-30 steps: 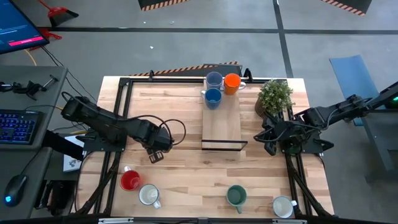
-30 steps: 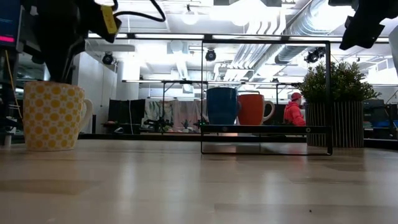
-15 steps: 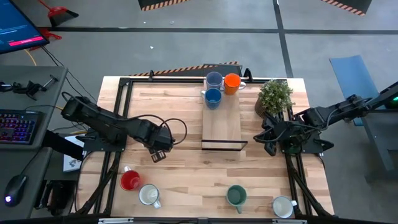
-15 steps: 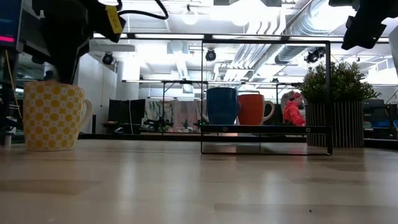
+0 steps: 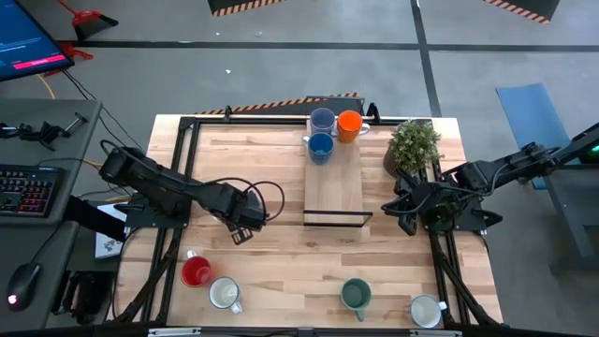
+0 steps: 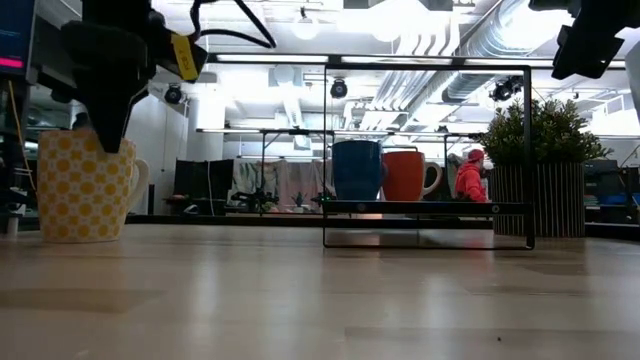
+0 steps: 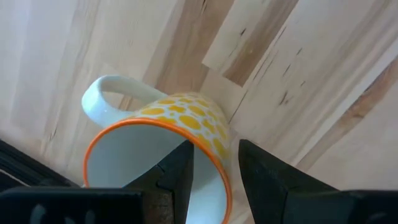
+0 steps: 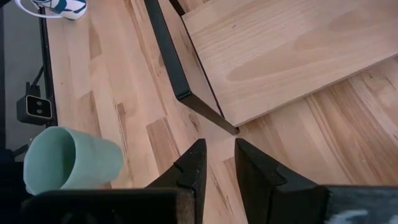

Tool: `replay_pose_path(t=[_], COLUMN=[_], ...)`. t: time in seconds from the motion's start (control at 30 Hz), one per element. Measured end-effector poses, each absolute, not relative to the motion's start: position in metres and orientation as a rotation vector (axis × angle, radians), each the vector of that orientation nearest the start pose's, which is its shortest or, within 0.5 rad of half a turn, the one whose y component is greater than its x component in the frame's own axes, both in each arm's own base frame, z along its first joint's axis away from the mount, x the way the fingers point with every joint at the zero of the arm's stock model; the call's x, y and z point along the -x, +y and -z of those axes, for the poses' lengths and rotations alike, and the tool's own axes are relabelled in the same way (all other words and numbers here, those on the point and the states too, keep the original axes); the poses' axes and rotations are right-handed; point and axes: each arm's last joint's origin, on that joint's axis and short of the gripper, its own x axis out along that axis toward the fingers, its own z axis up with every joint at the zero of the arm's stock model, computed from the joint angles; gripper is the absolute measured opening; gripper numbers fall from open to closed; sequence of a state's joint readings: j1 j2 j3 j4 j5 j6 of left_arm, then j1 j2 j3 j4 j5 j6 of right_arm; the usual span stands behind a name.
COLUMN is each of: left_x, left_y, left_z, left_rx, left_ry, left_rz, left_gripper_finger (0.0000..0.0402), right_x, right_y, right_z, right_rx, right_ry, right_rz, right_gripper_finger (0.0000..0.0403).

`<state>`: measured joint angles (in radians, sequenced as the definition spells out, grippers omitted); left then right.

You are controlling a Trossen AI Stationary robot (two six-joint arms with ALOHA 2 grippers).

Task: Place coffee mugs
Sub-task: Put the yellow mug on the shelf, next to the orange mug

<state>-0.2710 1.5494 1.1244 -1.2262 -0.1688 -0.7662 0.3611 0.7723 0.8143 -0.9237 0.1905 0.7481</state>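
Left claw (image 7: 214, 177) now lower, parted fingers straddling the yellow-dotted mug (image 7: 177, 134) rim; right claw (image 8: 217, 165) unchanged, slightly parted.

Shelf (image 5: 333, 187) sits at table (image 5: 281, 159) centre toward 12 o'clock; three mugs (image 5: 321, 145) cluster on its far end. Potted plant (image 5: 413, 145) stands beside the shelf at 3 o'clock. Four mugs (image 5: 225, 294) line the 6 o'clock edge. Left gripper (image 5: 241, 227) over a mug (image 7: 168, 155) at 9 o'clock of the shelf; right gripper (image 5: 409, 211) at 3 o'clock.
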Motion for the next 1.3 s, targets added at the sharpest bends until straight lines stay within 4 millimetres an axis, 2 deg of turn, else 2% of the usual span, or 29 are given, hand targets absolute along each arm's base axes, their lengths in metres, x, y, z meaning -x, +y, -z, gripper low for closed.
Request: replay_pose_path(t=[0.43,0.53,0.67,0.8,1.1,1.3], left_x=[-0.248,-0.248,-0.248,-0.249,-0.257,-0.273], left_y=[-0.063,-0.063,-0.063,-0.061,-0.038,-0.014], left_z=[-0.222,-0.222,-0.222,-0.222,-0.224,-0.247], left_rx=[0.244,0.245,0.247,0.246,0.246,0.247], left_ry=[1.523,1.524,1.527,1.522,1.512,1.441], left_rz=[-0.548,-0.549,-0.546,-0.543,-0.525,-0.477], left_gripper_finger=[0.0115,0.009,0.0018,0.001,0.0003,0.0003], right_x=[-0.128,-0.127,-0.127,-0.127,-0.128,-0.129], right_y=[0.042,0.042,0.042,0.042,0.042,0.043], right_z=[-0.284,-0.284,-0.284,-0.284,-0.284,-0.285], right_rx=[-0.46,-0.46,-0.46,-0.459,-0.471,-0.479], right_ry=[0.855,0.856,0.856,0.856,0.853,0.835], right_rz=[0.164,0.164,0.164,0.164,0.168,0.16], right_gripper_finger=[0.0065,0.0065,0.0065,0.0065,0.0065,0.0065])
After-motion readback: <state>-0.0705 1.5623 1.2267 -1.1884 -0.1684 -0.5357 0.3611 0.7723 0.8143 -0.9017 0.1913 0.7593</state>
